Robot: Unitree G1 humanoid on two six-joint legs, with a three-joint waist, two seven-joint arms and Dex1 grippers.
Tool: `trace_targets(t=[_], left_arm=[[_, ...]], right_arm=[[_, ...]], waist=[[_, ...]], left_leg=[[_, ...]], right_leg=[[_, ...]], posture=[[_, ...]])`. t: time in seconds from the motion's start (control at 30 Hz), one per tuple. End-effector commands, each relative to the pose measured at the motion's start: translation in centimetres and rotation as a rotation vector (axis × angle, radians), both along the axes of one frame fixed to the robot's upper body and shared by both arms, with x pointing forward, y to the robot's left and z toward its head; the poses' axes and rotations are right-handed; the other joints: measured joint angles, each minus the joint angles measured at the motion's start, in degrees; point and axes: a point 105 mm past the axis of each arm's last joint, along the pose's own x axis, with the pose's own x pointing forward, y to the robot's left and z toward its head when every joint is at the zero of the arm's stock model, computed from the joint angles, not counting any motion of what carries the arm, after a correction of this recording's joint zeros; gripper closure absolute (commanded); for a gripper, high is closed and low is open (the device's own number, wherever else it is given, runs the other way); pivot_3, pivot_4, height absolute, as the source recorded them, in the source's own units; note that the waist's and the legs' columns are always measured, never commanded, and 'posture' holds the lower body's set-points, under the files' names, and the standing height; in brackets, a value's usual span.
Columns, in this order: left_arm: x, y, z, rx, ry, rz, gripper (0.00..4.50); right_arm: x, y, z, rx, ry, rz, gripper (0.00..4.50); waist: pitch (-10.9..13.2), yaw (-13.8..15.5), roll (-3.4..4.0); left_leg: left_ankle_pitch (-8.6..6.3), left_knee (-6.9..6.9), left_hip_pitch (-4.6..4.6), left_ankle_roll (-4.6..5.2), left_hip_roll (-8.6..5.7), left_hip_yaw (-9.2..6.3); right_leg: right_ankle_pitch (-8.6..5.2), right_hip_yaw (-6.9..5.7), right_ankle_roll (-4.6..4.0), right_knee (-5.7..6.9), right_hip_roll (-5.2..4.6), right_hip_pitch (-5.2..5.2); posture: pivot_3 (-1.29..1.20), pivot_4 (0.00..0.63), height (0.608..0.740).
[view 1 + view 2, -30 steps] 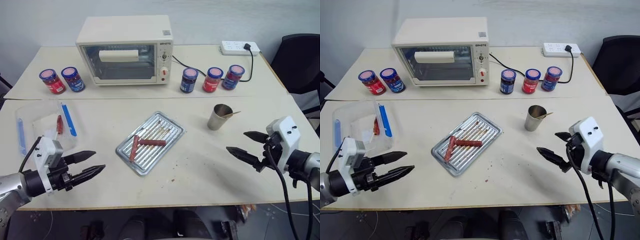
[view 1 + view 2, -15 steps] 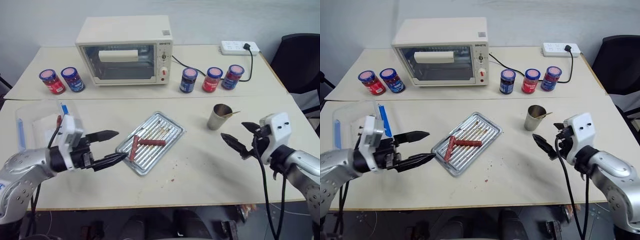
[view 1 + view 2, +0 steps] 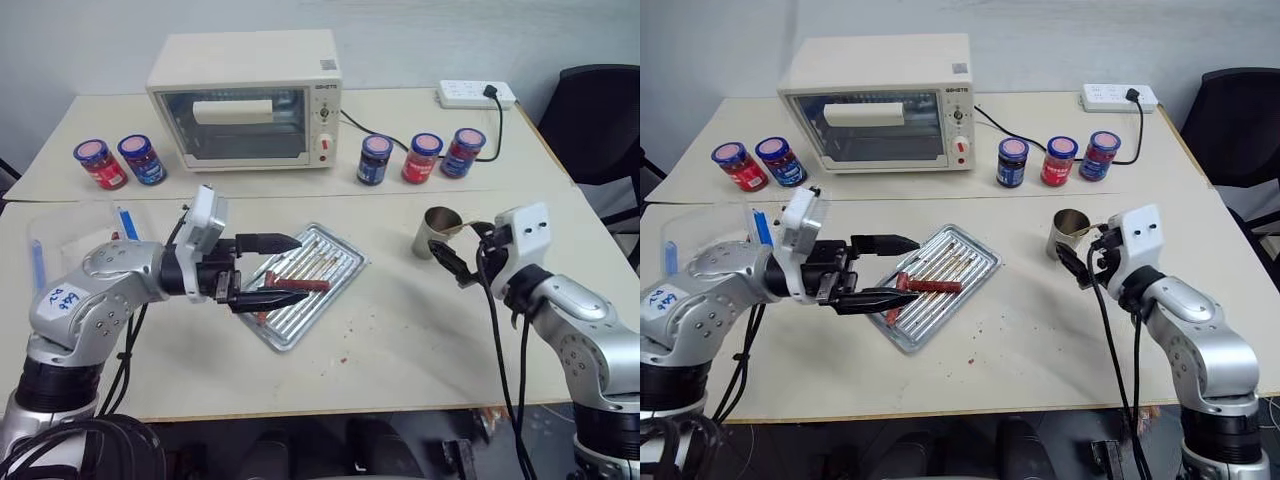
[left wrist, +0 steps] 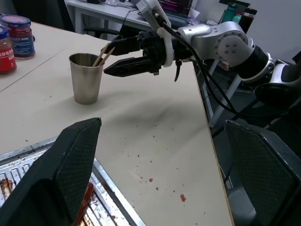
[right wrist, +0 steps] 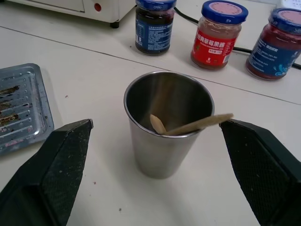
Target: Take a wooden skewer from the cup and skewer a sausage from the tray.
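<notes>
Skewer-fetching was the step in hand, judging by the layout: the right pincer (image 3: 455, 262), its two black fingers spread wide and holding nothing, was levelled just beside the small silver-grey metal cup (image 5: 167, 123), which stood directly ahead of it between the finger lines. The thin pale wooden skewer (image 5: 200, 124) leaned inside that cup, its upper end poking over the rim on the side toward one fingertip; a second stick end (image 5: 157, 124) showed within. No skewer had yet been drawn. The next move looked to call for closing in on the projecting end and pinching it narrowly, a fine target for broad fingers. The left pincer (image 3: 275, 270), equally wide and empty, reached level across the table with its tips over the near end of the small rectangular ribbed silver baking tray (image 3: 345, 258). A thin dark-red sausage (image 3: 298, 285) lay in the tray just past the lower fingertip, a second one (image 3: 892, 303) lay under the fingers. Both forearms were held level above the pale tabletop (image 3: 420, 330), bent inward toward each other.
</notes>
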Motion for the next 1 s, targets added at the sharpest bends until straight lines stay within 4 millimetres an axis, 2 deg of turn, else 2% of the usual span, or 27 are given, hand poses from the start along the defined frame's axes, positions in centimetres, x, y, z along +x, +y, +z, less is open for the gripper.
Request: trace_targets(t=[0.03, 0.07, 0.17, 0.27, 0.43, 0.5, 0.57, 0.73, 1.0], left_arm=[[0.1, -0.6, 0.6, -0.005, -0.044, -0.024, 0.07], [0.2, -0.7, 0.6, -0.005, -0.046, -0.027, 0.07], [0.2, -1.0, 0.5, -0.003, -0.053, -0.035, 0.00], [0.3, -1.0, 0.7, -0.003, -0.057, -0.038, 0.00], [0.4, -0.8, 0.8, -0.004, -0.062, -0.037, 0.00], [0.3, -0.7, 0.8, -0.003, -0.062, -0.036, 0.00], [0.3, -0.7, 0.8, -0.003, -0.063, -0.036, 0.00], [0.6, -0.7, 0.8, -0.003, -0.066, -0.039, 0.00], [1.0, -1.1, 1.0, -0.009, -0.082, -0.049, 0.00]], right_arm=[[0.3, 0.0, 1.0, 0.014, -0.054, -0.004, 0.00], [0.4, 0.0, 1.0, 0.018, -0.055, -0.007, 0.00], [0.6, 0.0, 1.0, 0.023, -0.056, -0.013, 0.55], [0.4, -0.1, 1.1, 0.014, -0.055, -0.014, 1.37], [-0.2, -1.8, 1.1, -0.021, -0.044, -0.067, 1.37], [-1.0, -2.9, 1.3, -0.024, -0.037, -0.099, 1.37], [-2.0, -3.1, 1.5, -0.016, -0.031, -0.105, 1.37], [-3.4, -2.3, 1.3, -0.009, -0.011, -0.093, 1.37], [-3.4, 0.0, 2.1, 0.049, -0.027, -0.046, 1.37]], waist=[[0.0, 0.0, 0.00], [0.0, 0.0, 0.00], [0.0, 0.0, 0.00], [0.0, 0.0, 0.00], [0.0, 0.1, 0.00], [0.0, 0.2, 0.00], [0.0, 0.3, 0.00], [0.0, -0.1, 0.00], [0.0, 0.1, 0.00]], left_leg=[[0.00, 0.00, 0.00, 0.00, 0.00, 0.00], [0.00, 0.02, 0.00, 0.00, 0.00, 0.00], [0.00, 0.03, 0.00, 0.00, 0.00, 0.00], [0.00, 0.03, 0.00, 0.00, 0.00, 0.00], [0.00, 0.03, 0.00, 0.00, 0.00, 0.00], [0.00, 0.04, -0.01, 0.00, -0.01, 0.00], [0.00, 0.04, -0.04, 0.00, 0.00, -0.04], [0.00, 0.04, -0.04, 0.00, 0.01, -0.02], [0.01, 0.04, -0.03, -0.02, 0.00, -0.02]], right_leg=[[0.00, 0.00, 0.00, 0.01, 0.00, 0.00], [0.00, 0.00, 0.00, 0.01, 0.00, 0.00], [0.00, 0.00, 0.00, 0.00, 0.00, 0.00], [0.00, 0.00, 0.00, 0.01, 0.00, -0.01], [0.00, 0.00, 0.00, 0.01, 0.00, 0.00], [0.00, 0.00, 0.00, 0.01, -0.01, 0.00], [0.00, -0.02, 0.00, 0.02, -0.01, 0.00], [0.00, 0.02, 0.00, 0.05, 0.01, -0.02], [0.00, 0.02, 0.00, 0.04, 0.02, -0.03]], posture=[[0.00, 0.150, 0.740], [0.00, 0.150, 0.740], [0.00, 0.150, 0.740], [0.00, 0.150, 0.740], [0.00, 0.150, 0.740], [0.00, 0.150, 0.740], [0.00, 0.150, 0.740], [0.00, 0.150, 0.740], [0.00, 0.150, 0.740]])
